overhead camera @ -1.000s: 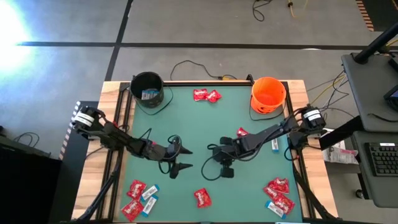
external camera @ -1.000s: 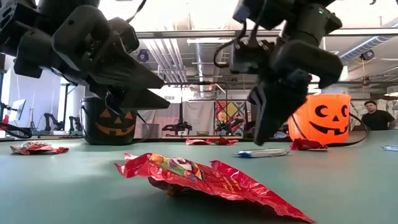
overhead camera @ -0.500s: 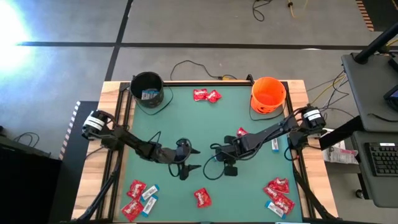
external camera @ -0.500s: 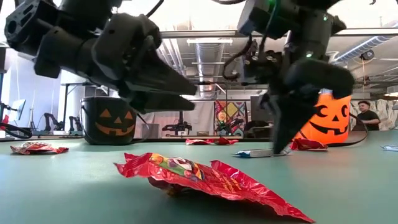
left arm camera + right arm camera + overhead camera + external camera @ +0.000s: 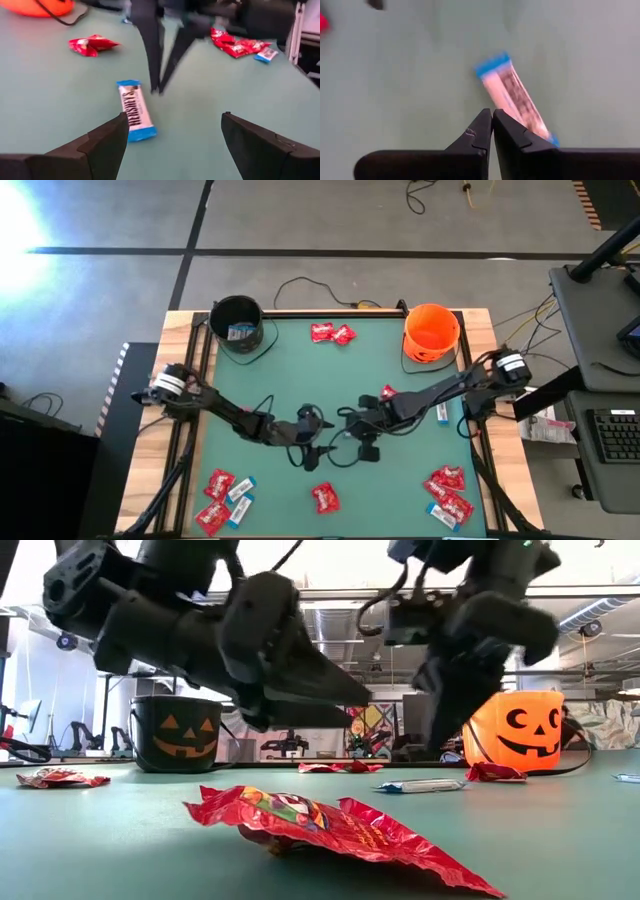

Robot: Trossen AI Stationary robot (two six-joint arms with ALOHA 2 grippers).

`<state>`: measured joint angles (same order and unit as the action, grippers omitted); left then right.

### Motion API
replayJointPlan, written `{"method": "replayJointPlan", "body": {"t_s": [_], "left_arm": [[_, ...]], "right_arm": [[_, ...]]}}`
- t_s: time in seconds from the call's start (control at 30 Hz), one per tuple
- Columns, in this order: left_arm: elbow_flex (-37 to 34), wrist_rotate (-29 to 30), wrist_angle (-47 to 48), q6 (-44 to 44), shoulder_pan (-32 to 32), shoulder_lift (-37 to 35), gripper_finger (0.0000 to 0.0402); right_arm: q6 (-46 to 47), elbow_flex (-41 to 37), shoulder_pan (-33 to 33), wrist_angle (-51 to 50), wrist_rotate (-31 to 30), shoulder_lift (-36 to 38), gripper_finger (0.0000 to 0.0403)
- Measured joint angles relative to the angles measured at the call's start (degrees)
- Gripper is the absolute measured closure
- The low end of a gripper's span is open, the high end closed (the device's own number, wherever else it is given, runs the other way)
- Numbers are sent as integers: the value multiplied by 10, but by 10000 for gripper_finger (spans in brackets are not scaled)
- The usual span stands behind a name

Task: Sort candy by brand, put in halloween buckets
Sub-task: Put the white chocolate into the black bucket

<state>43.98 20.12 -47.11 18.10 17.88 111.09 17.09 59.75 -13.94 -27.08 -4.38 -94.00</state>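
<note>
The green table [image 5: 300, 380] carries everything: the black bucket [image 5: 237, 323] stands at its far left corner with a white-and-blue bar already inside, and the orange bucket [image 5: 431, 332] at its far right corner. Candy lies scattered: a pair of red packets [image 5: 332, 333] by the far edge between the buckets, a mixed cluster [image 5: 224, 498] of red packets and bars at the near left corner, a red pile [image 5: 448, 492] at the near right corner, one red packet [image 5: 324, 498] at the middle of the near edge, and a small red one [image 5: 389, 392] nearer the right side. Both arms meet at the table's centre. The left gripper [image 5: 318, 456] hangs low with its fingers spread wide and nothing between them; its wrist camera looks onto a white-and-blue bar [image 5: 135, 110] lying flat on the green. The right gripper [image 5: 366, 444] is just beside that bar, its fingers pressed together at the tips and empty, the tips hovering by the middle of the bar's side in its own wrist view. The step in hand looks like picking up this centre bar, with neither gripper holding it yet. Since the black bucket already holds a bar of this kind, the next move probably calls for one gripper to straddle the bar, close on it, lift, and carry it to the far left corner; the left arm seems better placed, and the right should clear away to avoid a bump.
</note>
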Motion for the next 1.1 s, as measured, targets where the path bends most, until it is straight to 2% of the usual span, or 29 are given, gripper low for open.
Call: {"method": "replayJointPlan", "body": {"t_s": [0.13, 0.23, 0.3, 0.43, 0.53, 0.6, 0.77, 0.9, 1.0, 1.1], "left_arm": [[55, 5, 2, 25, -10, 54, 100], [96, 59, 18, 13, -10, 92, 102], [114, 82, 28, 5, -12, 113, 104], [135, 87, 26, 28, -23, 147, 112], [141, 90, 25, 24, -25, 167, 120], [145, 113, 16, 18, -24, 179, 130], [146, 140, 4, 13, -25, 203, 183], [137, 141, 6, 6, -26, 207, 259], [133, 113, 12, 8, -28, 196, 313], [130, 106, 14, -4, -28, 182, 316]], "right_arm": [[51, 0, -26, -75, -57, 42, 390], [92, -5, -50, -118, -101, 76, 390], [111, -10, -66, -119, -121, 98, 390], [129, -18, -91, -108, -147, 133, 390], [132, -21, -102, -111, -166, 143, 390], [131, -22, -104, -112, -182, 149, 390], [138, -22, -104, -107, -212, 143, 390], [138, -22, -104, -104, -213, 128, 390], [138, -23, -104, -101, -213, 123, 390], [138, -23, -104, -97, -214, 118, 390]]}}
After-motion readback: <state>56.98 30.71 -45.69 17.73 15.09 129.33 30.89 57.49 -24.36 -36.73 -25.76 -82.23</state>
